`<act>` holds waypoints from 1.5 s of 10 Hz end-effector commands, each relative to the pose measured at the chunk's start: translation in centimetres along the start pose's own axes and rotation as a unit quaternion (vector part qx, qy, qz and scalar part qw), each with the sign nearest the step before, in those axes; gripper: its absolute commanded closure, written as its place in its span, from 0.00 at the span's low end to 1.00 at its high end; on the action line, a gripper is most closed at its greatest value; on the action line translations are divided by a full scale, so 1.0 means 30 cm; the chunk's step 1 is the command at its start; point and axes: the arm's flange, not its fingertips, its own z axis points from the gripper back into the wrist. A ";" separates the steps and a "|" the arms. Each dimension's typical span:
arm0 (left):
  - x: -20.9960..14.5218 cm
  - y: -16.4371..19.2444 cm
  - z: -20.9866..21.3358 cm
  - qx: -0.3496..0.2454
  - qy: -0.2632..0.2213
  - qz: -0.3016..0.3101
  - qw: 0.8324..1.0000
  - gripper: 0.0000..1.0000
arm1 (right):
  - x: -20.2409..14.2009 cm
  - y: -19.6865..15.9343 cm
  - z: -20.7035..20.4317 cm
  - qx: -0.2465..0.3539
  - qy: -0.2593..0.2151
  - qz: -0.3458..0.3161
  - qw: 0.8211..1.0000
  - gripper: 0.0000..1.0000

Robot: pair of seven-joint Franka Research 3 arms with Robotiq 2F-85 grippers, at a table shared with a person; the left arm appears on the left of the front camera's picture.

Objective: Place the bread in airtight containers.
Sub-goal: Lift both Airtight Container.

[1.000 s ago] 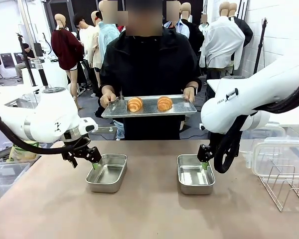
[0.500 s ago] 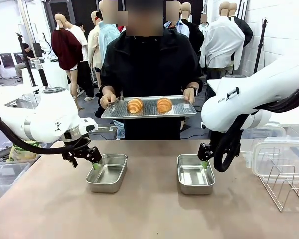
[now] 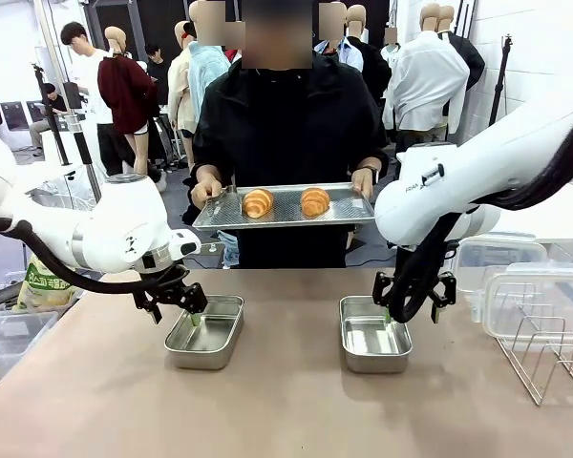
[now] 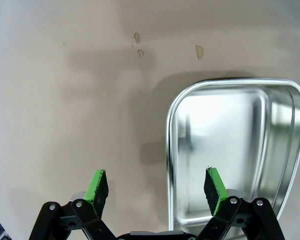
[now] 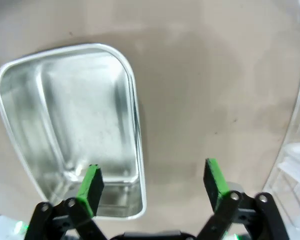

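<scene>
1. Bread: the left croissant (image 3: 259, 201) and right croissant (image 3: 315, 200) lay side by side on a perforated tray (image 3: 353, 216). A person at the far side of the bench (image 3: 286, 410) held the tray up by both ends, off the bench.
2. Containers: the left pan (image 3: 206, 340) and right pan (image 3: 374, 342) stood apart on the bench, both empty and without lids, long axes running from near to far.
3. The left hand (image 3: 193, 316) was spread wide and held nothing. In the left wrist view one pad was over the pan's floor and the other over bare bench, so the hand straddled a long rim.
4. The right hand (image 3: 390, 312) was also wide and empty. In the right wrist view it straddled a long rim of the right pan in the same way.
5. Key relation: both croissants lay beyond the hands and higher, past the far edge of the bench. Each sat inboard of the pan on its own side.
6. Judgement: the left arm was nearer the left croissant and the right arm nearer the right one, so no crossing seemed called for.
7. The croissants' long axes could not be read with confidence from the front view.
8. Judgement: the task was at its start; each hand looked set to close on the pan rim it straddled.
</scene>
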 end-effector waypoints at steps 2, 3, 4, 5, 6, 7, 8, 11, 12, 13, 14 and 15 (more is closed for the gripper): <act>0.023 -0.030 -0.007 0.025 0.004 0.012 1.000 0.00 | 0.054 0.040 -0.066 -0.021 0.054 -0.036 0.998 0.00; 0.024 -0.025 -0.004 0.027 0.006 0.013 1.000 0.00 | 0.057 0.044 -0.078 -0.023 0.062 -0.039 0.997 0.00; 0.025 -0.025 -0.005 0.023 0.008 0.017 1.000 0.00 | 0.063 0.039 -0.084 -0.026 0.059 -0.045 0.997 0.00; 0.027 -0.020 -0.003 0.015 0.013 0.018 1.000 0.00 | 0.073 0.030 -0.085 -0.034 0.040 -0.045 0.998 0.00; 0.024 -0.021 0.004 0.013 0.007 0.019 1.000 0.18 | 0.071 0.017 -0.077 -0.040 0.021 -0.043 0.998 0.09; 0.024 -0.022 0.007 0.019 0.010 0.022 1.000 0.38 | 0.067 0.010 -0.061 -0.043 0.010 -0.045 0.998 0.28; 0.025 -0.021 0.006 0.021 0.016 0.026 0.999 0.57 | 0.064 0.009 -0.050 -0.039 0.004 -0.042 0.998 0.46; 0.024 -0.021 0.007 0.017 0.037 0.036 0.999 1.00 | 0.081 0.003 -0.093 -0.039 0.019 -0.038 0.998 1.00; 0.024 -0.023 0.008 0.019 0.039 0.037 0.998 1.00 | 0.086 0.009 -0.107 -0.033 0.018 -0.032 0.999 1.00; 0.023 -0.025 0.010 0.020 0.041 0.036 0.998 1.00 | 0.084 0.015 -0.111 -0.031 0.016 -0.027 0.999 1.00; 0.022 -0.026 0.012 0.023 0.041 0.037 0.998 1.00 | 0.083 0.017 -0.114 -0.030 0.017 -0.024 0.999 1.00; 0.020 -0.027 0.012 0.024 0.044 0.036 0.998 1.00 | 0.080 0.018 -0.114 -0.030 0.017 -0.024 0.999 1.00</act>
